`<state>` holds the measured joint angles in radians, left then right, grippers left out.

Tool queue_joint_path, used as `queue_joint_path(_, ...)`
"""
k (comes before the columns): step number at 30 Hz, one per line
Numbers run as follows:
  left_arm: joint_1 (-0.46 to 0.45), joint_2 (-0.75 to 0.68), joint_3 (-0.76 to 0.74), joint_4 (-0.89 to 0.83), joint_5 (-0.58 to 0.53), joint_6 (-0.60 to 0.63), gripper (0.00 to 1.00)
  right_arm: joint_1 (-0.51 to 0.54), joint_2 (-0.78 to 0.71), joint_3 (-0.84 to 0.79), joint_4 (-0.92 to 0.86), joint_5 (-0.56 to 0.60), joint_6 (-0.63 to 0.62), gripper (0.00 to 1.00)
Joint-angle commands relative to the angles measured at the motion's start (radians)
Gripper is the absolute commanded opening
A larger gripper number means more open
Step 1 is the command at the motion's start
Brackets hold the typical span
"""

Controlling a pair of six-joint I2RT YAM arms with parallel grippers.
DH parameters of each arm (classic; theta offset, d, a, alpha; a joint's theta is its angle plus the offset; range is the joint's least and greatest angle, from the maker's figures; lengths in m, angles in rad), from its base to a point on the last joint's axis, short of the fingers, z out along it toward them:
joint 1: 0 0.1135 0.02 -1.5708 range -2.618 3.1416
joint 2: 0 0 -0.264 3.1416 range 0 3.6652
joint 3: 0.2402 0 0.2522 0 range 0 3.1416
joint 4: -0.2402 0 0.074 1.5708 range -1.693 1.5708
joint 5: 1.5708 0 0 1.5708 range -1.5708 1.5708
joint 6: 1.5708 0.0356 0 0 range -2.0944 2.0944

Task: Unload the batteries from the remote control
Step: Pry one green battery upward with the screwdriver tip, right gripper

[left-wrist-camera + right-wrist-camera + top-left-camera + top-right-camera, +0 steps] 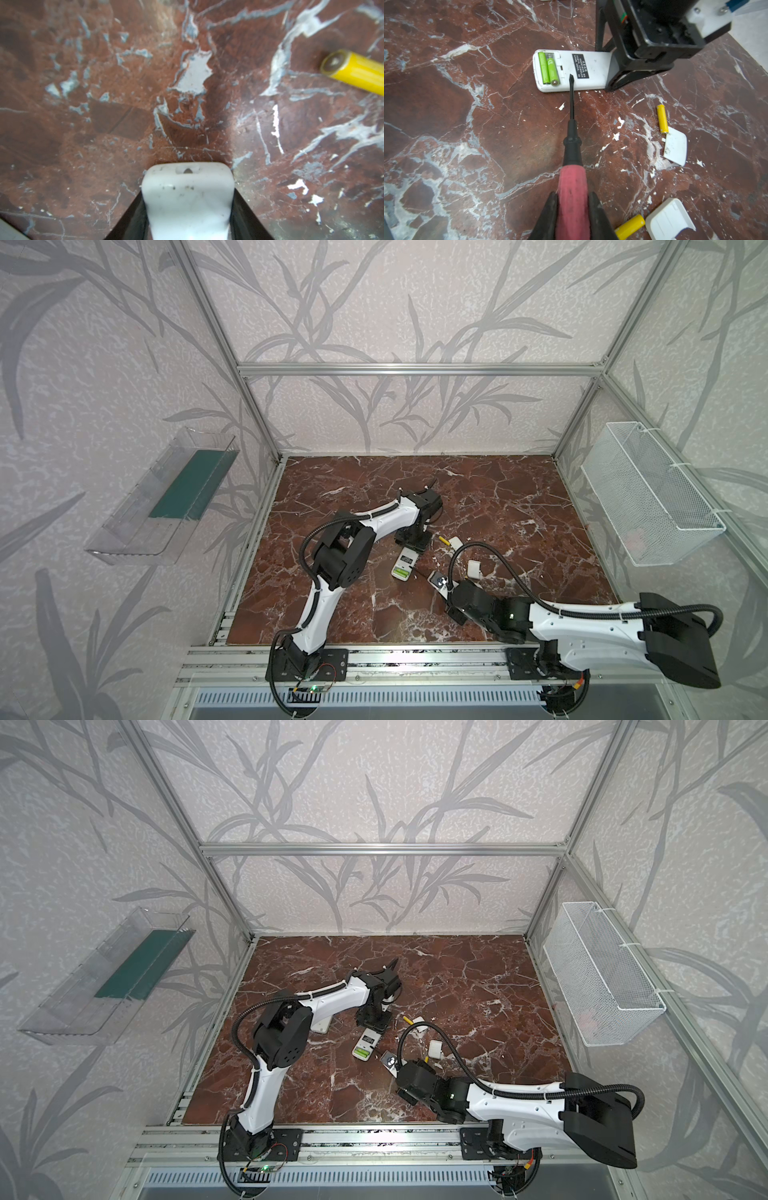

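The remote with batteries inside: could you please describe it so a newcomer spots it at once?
On the brown marble table, the left gripper clamps one end of a white remote lying face down. Its open compartment shows two lime green batteries; the loose batteries nearby are yellow.

1. A white remote control (598, 68) lies flat on the red marble-patterned desk (446, 124), back side up. It has a black label at mid-body, and the battery bay at 1 end is open.
2. 2 lime green batteries (548, 68) sit side by side in the open bay, crosswise to the remote's length.
3. 1 yellow battery (662, 121) lies loose on the desk, apart from the remote.
4. A 2nd yellow battery (631, 226) lies loose farther away.
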<state>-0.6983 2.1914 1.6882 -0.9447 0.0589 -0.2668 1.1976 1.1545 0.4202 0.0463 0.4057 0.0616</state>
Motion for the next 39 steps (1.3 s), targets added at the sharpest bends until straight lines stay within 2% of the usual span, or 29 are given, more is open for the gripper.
queue_joint_path(1,0.014,0.068,0.010,0.021,-0.027,-0.022,0.38,0.002,-0.027,-0.012,0.018,0.061,0.035,0.00)
queue_joint_path(25,0.034,0.111,0.099,0.014,-0.022,-0.006,0.38,0.033,0.025,-0.029,0.100,-0.039,0.044,0.00)
queue_joint_path(39,0.045,0.140,0.155,0.002,-0.014,0.001,0.38,0.043,0.035,-0.026,0.104,-0.022,0.043,0.00)
